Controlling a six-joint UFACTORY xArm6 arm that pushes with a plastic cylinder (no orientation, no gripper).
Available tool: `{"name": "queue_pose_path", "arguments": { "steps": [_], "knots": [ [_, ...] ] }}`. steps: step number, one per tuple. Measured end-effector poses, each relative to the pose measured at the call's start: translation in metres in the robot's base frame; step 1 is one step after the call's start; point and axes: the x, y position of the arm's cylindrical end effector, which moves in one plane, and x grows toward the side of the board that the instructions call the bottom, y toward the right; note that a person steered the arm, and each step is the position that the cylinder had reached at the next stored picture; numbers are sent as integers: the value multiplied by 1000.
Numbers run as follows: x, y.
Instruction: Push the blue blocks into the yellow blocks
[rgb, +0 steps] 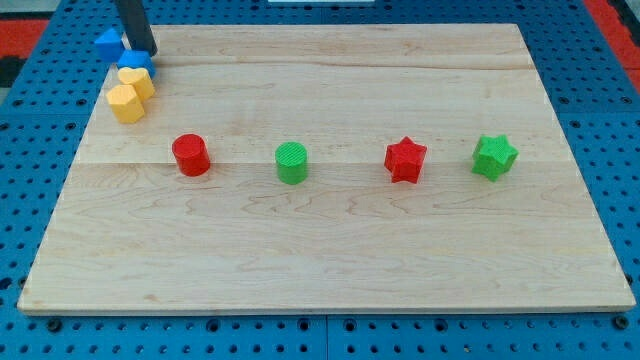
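My tip (146, 52) sits at the view's top left, touching the near blue block (137, 61); no jaws on this rod. Second blue block (109, 43) just left. 2 yellow blocks (136, 81) (126, 103) directly below, the upper touching blue. Red cylinder (190, 155) well apart.

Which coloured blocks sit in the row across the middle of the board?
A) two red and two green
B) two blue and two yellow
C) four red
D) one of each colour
A: the row, from the view's left, is a red cylinder, a green cylinder, a red star and a green star; blue and yellow blocks cluster at the top-left corner.
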Motion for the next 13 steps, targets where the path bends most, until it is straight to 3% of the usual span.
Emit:
{"name": "queue_pose_path", "arguments": {
  "steps": [1,2,4,5,7,13],
  "knots": [
    [-6,2],
    [-53,3],
    [-58,-40],
    [-58,-63],
    [-19,-65],
    [-3,-46]
  ]
}}
